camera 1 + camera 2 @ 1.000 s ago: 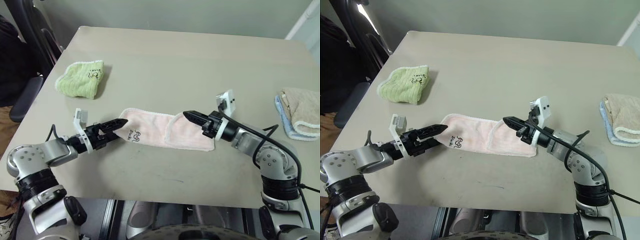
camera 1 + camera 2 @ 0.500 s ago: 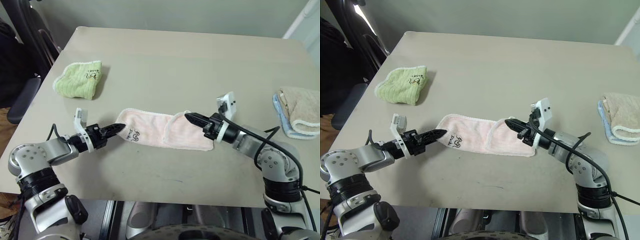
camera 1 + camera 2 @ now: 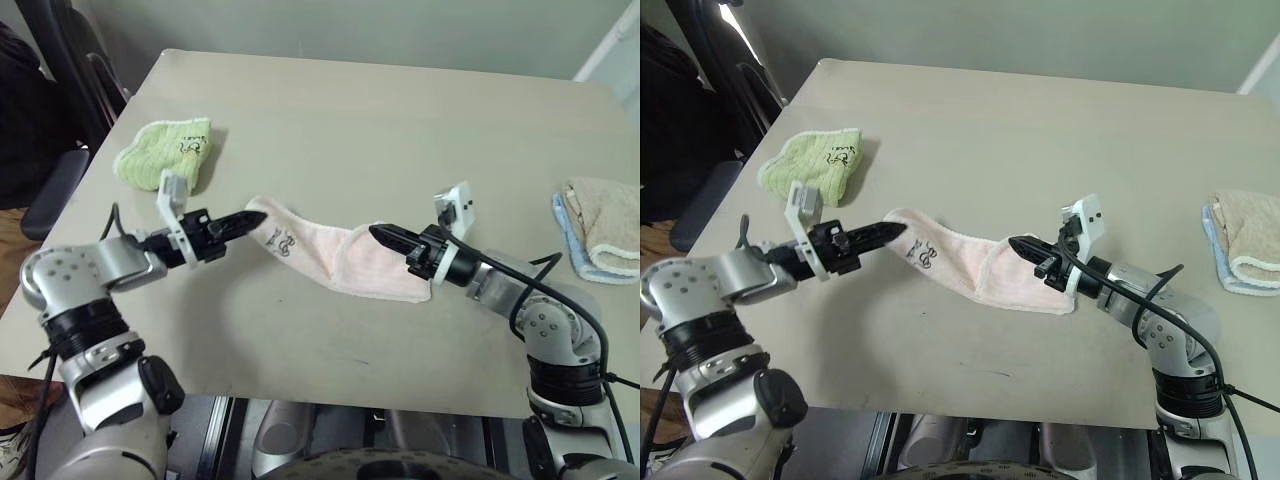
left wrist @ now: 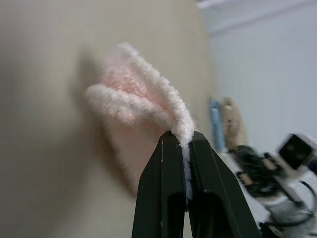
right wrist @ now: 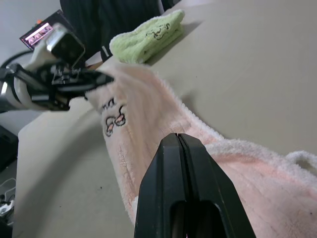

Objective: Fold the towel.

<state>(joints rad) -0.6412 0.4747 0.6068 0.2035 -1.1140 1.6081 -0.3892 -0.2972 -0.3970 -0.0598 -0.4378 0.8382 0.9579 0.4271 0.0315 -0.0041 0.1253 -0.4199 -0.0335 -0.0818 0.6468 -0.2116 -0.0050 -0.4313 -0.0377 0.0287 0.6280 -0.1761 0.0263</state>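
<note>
— Two claws: what do you see them holding?
— Your left claw pinches the towel end, mid-frame on the counter; your right claw is closed, empty, above it.

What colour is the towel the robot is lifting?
Pale pink towel, clearest in the left eye view.

Pale pink terry towel, long and narrow, stretched across the middle of the table. Left end raised off the surface, sagging down toward the right end, still flat and folded over on itself there (white trim showing along that fold). Small dark embroidered mark near the lifted end.
</note>
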